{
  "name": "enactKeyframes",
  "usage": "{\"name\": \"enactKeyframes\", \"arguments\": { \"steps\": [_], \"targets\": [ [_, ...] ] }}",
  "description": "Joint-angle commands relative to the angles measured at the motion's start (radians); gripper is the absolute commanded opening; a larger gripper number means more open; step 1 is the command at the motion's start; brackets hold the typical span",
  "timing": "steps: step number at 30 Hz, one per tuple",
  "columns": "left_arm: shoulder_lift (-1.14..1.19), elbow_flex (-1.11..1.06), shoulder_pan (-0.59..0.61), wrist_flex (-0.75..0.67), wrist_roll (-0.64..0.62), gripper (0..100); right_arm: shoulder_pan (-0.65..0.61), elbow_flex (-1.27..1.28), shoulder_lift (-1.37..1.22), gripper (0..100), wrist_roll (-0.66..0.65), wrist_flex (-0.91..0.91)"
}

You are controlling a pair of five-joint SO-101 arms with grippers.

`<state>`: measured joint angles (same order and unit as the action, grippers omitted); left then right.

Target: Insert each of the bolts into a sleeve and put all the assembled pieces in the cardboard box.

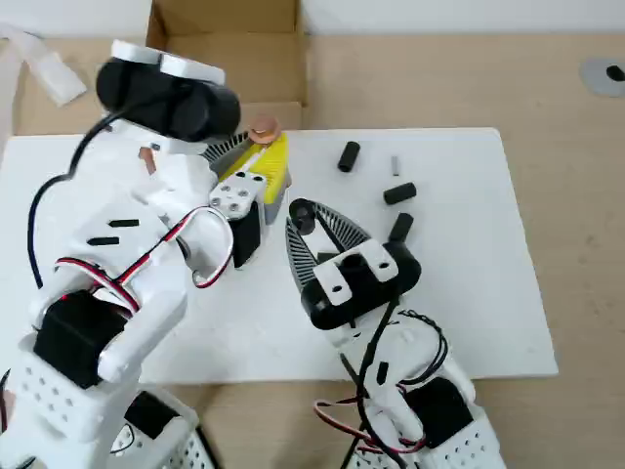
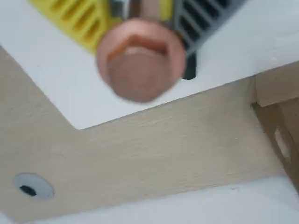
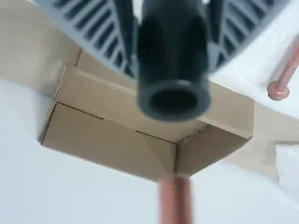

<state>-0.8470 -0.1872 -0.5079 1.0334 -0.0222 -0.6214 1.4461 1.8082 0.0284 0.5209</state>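
Bolt meets sleeve
My left gripper (image 1: 256,140) grips the copper bolt (image 2: 140,60), my right gripper (image 1: 302,215) the black sleeve (image 3: 173,88); I must align their axes before pushing.

The left pincer (image 1: 256,145) pairs a yellow ribbed finger with a grey one around a copper-pink bolt (image 2: 140,58). The right pincer (image 1: 305,215) is slatted grey, its sleeve (image 3: 173,65) black. The cardboard box (image 1: 234,54) is brown, the counter (image 1: 566,176) pale wood, its sheet (image 1: 459,293) white.

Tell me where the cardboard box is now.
In the high view, the cardboard box sits at the far left, just beyond the white board and the left tool.
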Motion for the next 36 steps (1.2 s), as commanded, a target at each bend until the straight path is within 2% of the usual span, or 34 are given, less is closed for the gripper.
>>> {"name": "enactKeyframes", "arguments": {
  "steps": [1, 5, 14, 30, 36],
  "targets": [
    [-0.013, 0.011, -0.048, -0.014, -0.014, 1, -0.007, -0.004, 0.067, 1.0, 0.006, -0.025],
    [-0.013, 0.015, -0.058, -0.005, -0.009, 1, -0.007, -0.004, 0.067, 1.0, 0.006, -0.025],
    [-0.012, 0.114, -0.058, 0.115, -0.006, 1, 0.019, 0.012, 0.067, 1.0, 0.006, -0.025],
    [-0.004, 0.106, -0.064, 0.114, -0.035, 1, 0.024, 0.007, 0.067, 1.0, 0.009, -0.029],
    [-0.012, 0.008, -0.063, 0.043, -0.034, 1, 0.024, 0.005, 0.068, 1.0, 0.009, -0.029]
  ]
}}
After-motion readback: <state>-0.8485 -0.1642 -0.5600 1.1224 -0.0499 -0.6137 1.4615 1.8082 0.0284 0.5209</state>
